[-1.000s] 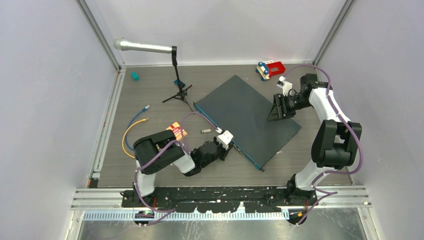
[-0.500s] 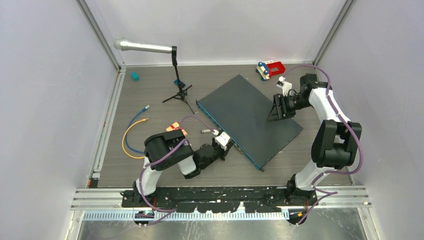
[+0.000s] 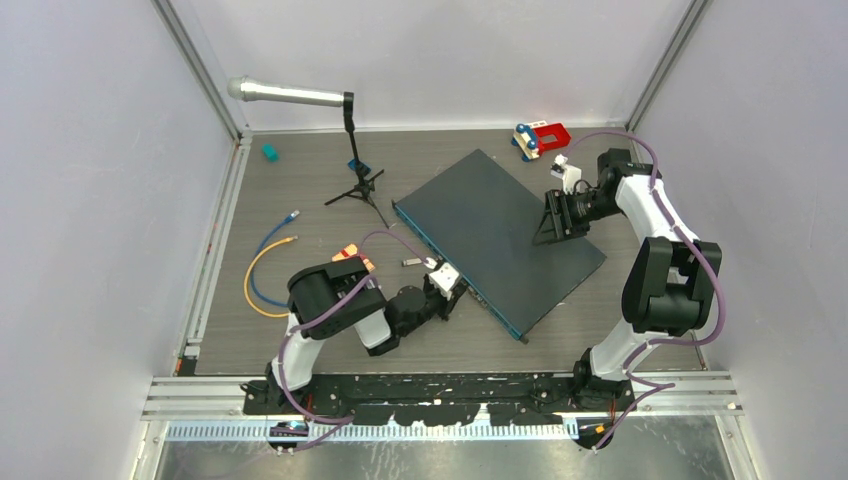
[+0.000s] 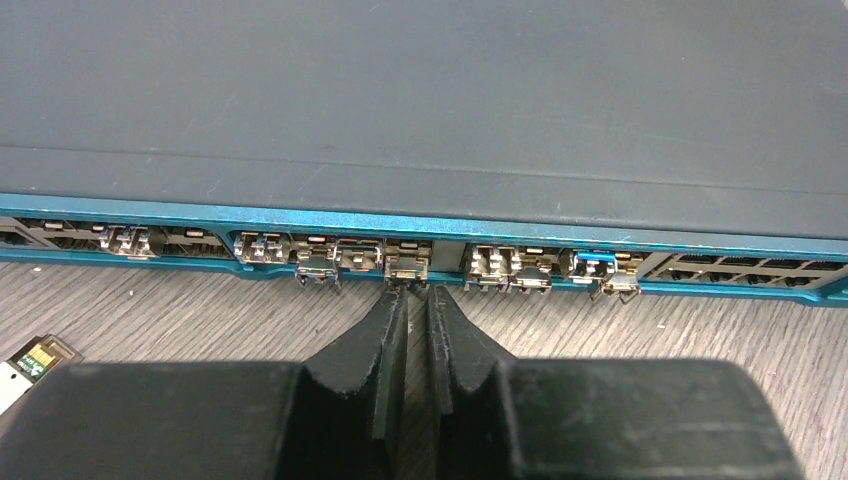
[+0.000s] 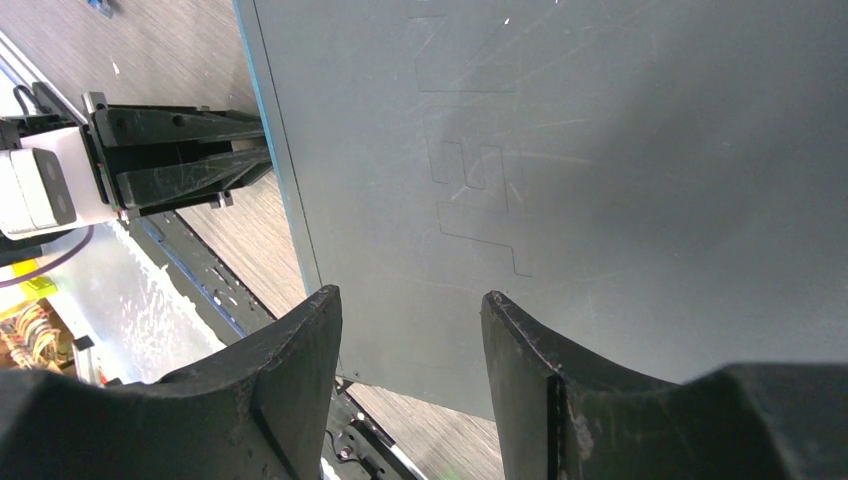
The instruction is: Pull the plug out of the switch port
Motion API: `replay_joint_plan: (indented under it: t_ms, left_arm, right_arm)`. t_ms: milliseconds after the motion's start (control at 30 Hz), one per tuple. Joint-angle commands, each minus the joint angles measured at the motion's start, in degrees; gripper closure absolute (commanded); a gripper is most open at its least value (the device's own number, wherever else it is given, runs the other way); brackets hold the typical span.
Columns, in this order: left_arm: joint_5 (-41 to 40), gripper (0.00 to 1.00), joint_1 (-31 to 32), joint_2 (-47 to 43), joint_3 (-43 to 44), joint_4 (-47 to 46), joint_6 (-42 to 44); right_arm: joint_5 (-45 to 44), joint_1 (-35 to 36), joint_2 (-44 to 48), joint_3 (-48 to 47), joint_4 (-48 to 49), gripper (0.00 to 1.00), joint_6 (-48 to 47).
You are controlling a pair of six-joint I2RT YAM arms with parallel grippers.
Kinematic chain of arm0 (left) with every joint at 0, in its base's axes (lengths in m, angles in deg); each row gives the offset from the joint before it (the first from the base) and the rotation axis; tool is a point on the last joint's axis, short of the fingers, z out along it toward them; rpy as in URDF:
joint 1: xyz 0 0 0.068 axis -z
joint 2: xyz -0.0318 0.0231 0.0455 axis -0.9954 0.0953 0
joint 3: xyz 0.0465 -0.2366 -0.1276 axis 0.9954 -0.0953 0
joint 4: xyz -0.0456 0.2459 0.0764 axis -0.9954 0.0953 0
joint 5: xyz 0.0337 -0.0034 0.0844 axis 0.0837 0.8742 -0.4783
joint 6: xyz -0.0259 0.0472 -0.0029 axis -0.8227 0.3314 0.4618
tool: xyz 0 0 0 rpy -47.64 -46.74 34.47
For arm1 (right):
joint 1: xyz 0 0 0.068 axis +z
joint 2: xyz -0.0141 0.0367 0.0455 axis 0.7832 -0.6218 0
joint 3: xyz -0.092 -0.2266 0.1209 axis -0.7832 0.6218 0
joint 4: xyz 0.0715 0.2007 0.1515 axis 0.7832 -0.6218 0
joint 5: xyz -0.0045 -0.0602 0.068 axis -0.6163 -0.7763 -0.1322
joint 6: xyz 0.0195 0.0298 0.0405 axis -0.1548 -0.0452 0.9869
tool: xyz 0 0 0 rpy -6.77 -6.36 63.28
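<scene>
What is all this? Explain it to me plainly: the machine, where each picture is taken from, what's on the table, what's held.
The machine is a pair of robot arms, left and right, bolted at a table's near edge. One picture looks down from above; the other two come from a camera on each wrist. On the table lie a flat grey switch, a microphone on a stand, loose cables and a toy. The left gripper, nearly shut, seems to pinch a small metal plug in the switch's blue front edge. The right gripper stands open over the switch's top, holding nothing.
</scene>
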Motion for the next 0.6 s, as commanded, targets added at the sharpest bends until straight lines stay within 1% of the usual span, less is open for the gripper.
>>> replay_joint_plan:
  t_ms: [0, 200, 300, 367, 400, 467, 567]
  left_arm:
    - [1.9, 0.85, -1.5, -0.5, 1.2, -3.2, 0.5]
    - [4.7, 0.85, -1.7, -1.4, 0.6, -3.3, 1.4]
    - [7.0, 0.81, -1.8, -1.5, 0.3, -3.2, 3.2]
    - [9.8, 0.79, -2.7, -1.4, 0.2, -3.2, 3.8]
    - [12.6, 0.78, -3.1, -1.5, 0.0, -3.2, 3.7]
    - [14.6, 0.78, -3.5, -1.9, -0.4, -3.3, 3.6]
    - [14.1, 0.8, -3.9, -2.2, -1.1, -3.2, 4.0]
  right_arm:
    - [0.3, 0.3, 0.2, -2.0, -0.7, 0.42, -1.0]
    - [0.3, 0.3, 0.4, -2.1, -0.9, 0.42, -1.0]
    - [0.4, 0.3, 0.5, -2.1, -1.0, 0.42, -1.1]
    - [0.5, 0.3, 0.6, -2.1, -1.1, 0.42, -1.2]
    - [0.6, 0.4, 0.7, -2.2, -1.2, 0.42, -1.3]
    - [0.7, 0.3, 0.8, -2.2, -1.2, 0.42, -1.4]
    - [0.9, 0.3, 0.9, -2.2, -1.4, 0.42, -1.6]
